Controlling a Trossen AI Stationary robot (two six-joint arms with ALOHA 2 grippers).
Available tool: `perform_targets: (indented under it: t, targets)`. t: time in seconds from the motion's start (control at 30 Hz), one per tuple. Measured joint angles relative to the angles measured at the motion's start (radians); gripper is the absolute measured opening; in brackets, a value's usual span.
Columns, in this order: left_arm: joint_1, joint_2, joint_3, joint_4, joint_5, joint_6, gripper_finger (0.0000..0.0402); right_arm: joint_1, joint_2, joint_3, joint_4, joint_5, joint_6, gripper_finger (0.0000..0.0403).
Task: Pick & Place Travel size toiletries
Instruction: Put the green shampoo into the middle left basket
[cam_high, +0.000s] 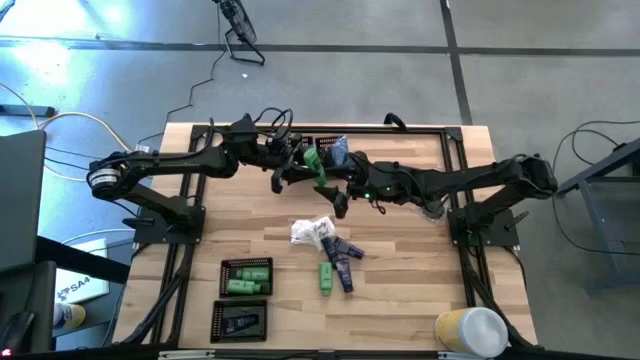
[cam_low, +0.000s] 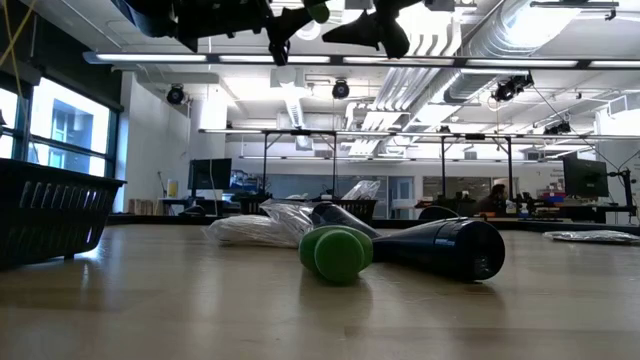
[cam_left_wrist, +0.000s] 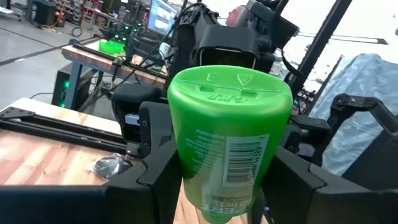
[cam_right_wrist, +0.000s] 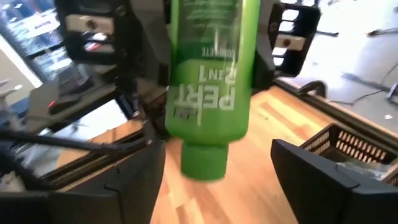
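Wooden slats formed the table (cam_high: 400, 260), where a handover of a green tube (cam_left_wrist: 230, 143) was under way above the far middle. The tube was seen clamped between the fingers of the left gripper (cam_left_wrist: 227, 186), cap end pointing toward the right arm. The right gripper (cam_right_wrist: 217, 180) was seen with its fingers spread wide, one on each side of the tube's cap end and apart from it, so the tube was judged to hang on the left grip alone. For the step to be done well, the right arm was to be drawn straight back along the tube's axis, so that no finger brushed the cap. The left grip was to be kept firm, since the tube was held near one end. Two trays (cam_high: 245, 277) stood near the front left edge, one holding green tubes; other toiletries (cam_high: 335, 265) lay loose at mid-table.
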Motion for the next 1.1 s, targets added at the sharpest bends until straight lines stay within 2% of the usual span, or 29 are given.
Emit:
perform_targets:
  t: [0.17,0.5,0.83,0.97,1.1]
  targets:
    - [0.001,-0.013,0.0,0.0,0.017,-0.007,0.018,0.0,-0.044,0.001,-0.077,-0.037,0.006,0.0294]
    - [0.01,-0.054,0.0,-0.023,0.059,-0.031,0.018,0.0,-0.138,0.001,-0.212,-0.04,0.024,0.029]
    - [0.007,-0.157,0.0,-0.353,0.181,-0.155,0.018,-0.003,-0.15,0.001,-0.241,-0.04,0.023,0.029]
    - [-0.006,-0.202,0.0,-0.507,0.254,-0.152,0.018,-0.015,-0.15,0.0,-0.257,-0.039,0.019,0.029]
    - [-0.039,-0.25,0.0,-0.678,0.264,-0.141,0.018,-0.031,-0.15,0.0,-0.265,-0.04,0.016,0.029]
